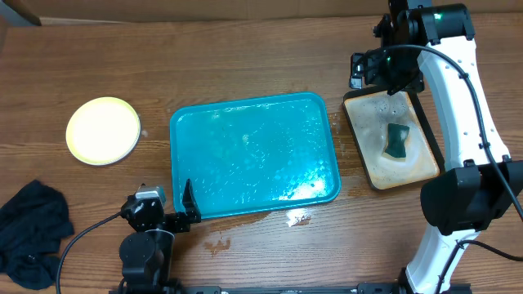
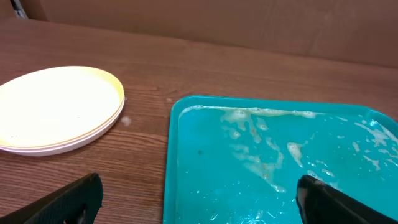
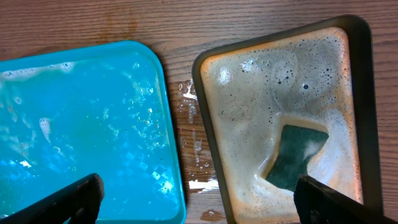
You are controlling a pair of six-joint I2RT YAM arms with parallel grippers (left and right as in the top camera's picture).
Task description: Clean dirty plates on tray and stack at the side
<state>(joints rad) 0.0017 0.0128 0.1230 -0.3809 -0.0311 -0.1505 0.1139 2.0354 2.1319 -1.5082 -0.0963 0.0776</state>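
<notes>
Now left tool (image 2: 199, 193) and right tool (image 3: 199, 190) gape empty, plates (image 1: 102, 131) stacked beside tray (image 1: 245, 155).

- Table (image 1: 245, 49): brown wood with a visible grain, spanning most of the overhead view.
- Tan board (image 2: 261, 25): plain, standing behind the table's far edge.
- Wet spots (image 1: 298, 218): on the wood, glinting under bright overhead light.

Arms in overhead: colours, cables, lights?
Right arm: white links, black joints, black cable alongside, green LED near the top. Left arm: all black, black lead trailing off. Fingers black on both.
</notes>
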